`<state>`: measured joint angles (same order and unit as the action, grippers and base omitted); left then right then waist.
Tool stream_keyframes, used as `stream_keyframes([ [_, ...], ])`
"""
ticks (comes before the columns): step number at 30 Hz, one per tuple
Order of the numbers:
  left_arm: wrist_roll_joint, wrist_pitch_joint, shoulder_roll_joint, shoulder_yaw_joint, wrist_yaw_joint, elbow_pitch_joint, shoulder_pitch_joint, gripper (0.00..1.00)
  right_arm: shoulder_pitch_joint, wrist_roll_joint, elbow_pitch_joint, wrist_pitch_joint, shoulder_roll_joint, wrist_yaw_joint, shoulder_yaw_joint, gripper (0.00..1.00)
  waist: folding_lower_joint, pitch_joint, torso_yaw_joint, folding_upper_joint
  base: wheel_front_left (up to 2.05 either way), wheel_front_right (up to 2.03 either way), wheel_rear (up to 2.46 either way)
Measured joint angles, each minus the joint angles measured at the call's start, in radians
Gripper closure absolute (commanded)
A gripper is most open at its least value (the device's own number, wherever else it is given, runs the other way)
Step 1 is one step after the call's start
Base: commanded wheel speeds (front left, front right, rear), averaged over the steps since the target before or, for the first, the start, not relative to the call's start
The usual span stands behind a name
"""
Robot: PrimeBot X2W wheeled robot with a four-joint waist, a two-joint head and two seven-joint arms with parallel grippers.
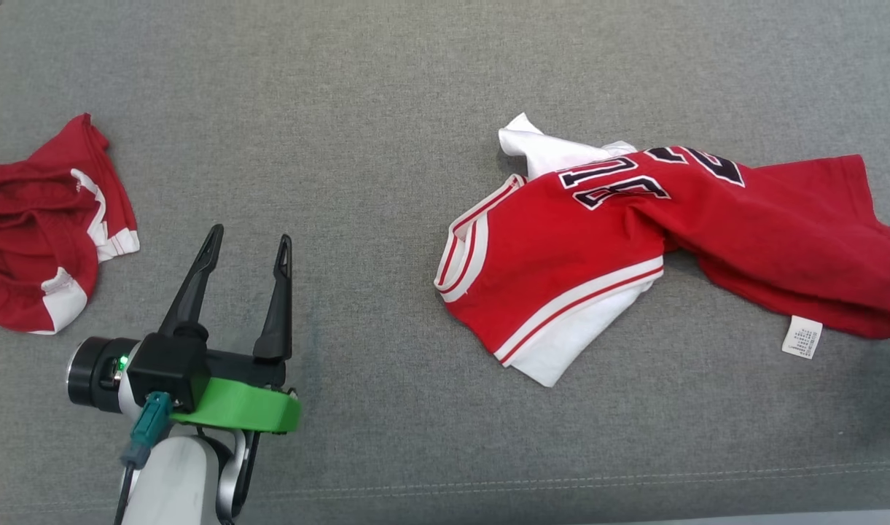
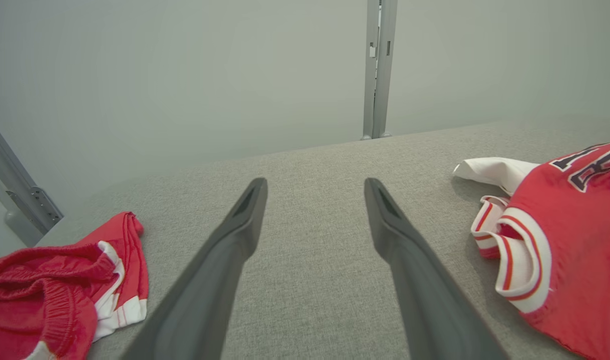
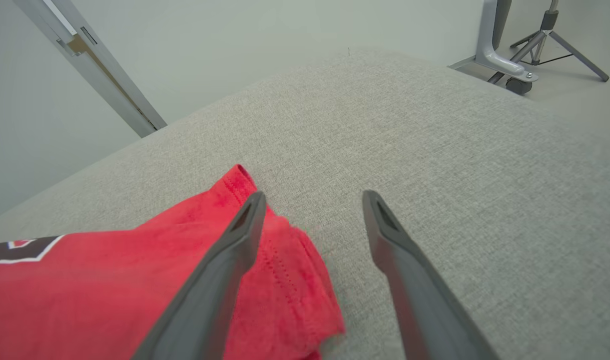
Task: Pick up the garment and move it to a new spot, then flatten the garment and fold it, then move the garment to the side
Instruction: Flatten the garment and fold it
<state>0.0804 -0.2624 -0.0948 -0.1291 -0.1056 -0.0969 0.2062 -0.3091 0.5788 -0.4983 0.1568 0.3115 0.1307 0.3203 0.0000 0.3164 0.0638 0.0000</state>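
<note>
Nearest the robot, the left gripper (image 1: 249, 235) hovers with its two fingers spread and nothing between them, over bare grey upholstered surface (image 1: 386, 109), well apart from the red basketball jersey (image 1: 561, 255). The right gripper (image 3: 314, 194) is also spread wide. One finger lies across the jersey's red hem corner and the other over bare fabric, and I cannot tell whether either touches the cloth. The jersey lies rumpled right of centre: its collar end faces the left gripper, its body is twisted through the middle so the dark number buckles, a white care label (image 1: 802, 337) is turned out at the near edge, and a white sleeve (image 1: 539, 149) pokes out on the far side. I judge the flattening step to be in hand. It should go best if the right gripper pinches only the top layer at that hem corner while the left one takes the shoulder beside the collar. The two then draw apart low over the surface, so the twist unrolls rather than drags. Grabbing both layers would likely lock the crease in. Farther left, a pair of red shorts (image 1: 36, 219) lies crumpled. Neither garment sits in a bin or basket, and both lie loose on the surface.
</note>
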Motion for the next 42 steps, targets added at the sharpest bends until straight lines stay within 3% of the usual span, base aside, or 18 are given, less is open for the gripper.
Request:
stream_keyframes([
  [8,0.002,0.000,-0.009,0.017,0.002,-0.005,-0.030,0.00,0.131,-0.054,0.157,0.020,-0.044,0.000,0.032,0.00,0.0000,-0.041,-0.008,0.0000,0.00,0.00,0.00],
  [13,0.002,0.000,-0.012,0.030,0.010,-0.002,-0.061,0.00,0.208,-0.156,0.367,0.030,-0.117,0.000,-0.022,0.00,0.0000,-0.087,-0.011,0.0000,0.00,0.00,0.00],
  [19,0.009,0.000,-0.011,0.040,0.018,0.007,-0.105,0.00,0.265,-0.245,0.506,0.040,-0.157,0.000,-0.115,0.00,0.0000,-0.141,-0.007,0.0000,0.00,0.00,0.00],
  [30,0.026,0.000,0.004,0.045,0.023,0.007,-0.210,0.00,0.427,-0.354,0.575,0.021,-0.201,0.000,-0.190,0.00,-0.0001,-0.247,0.016,0.0000,0.00,0.00,0.00],
  [42,0.015,0.000,-0.008,0.018,0.017,-0.006,-0.236,0.00,0.481,-0.379,0.612,-0.006,-0.219,0.001,-0.226,0.00,-0.0001,-0.286,0.031,0.0000,0.00,0.00,0.00],
])
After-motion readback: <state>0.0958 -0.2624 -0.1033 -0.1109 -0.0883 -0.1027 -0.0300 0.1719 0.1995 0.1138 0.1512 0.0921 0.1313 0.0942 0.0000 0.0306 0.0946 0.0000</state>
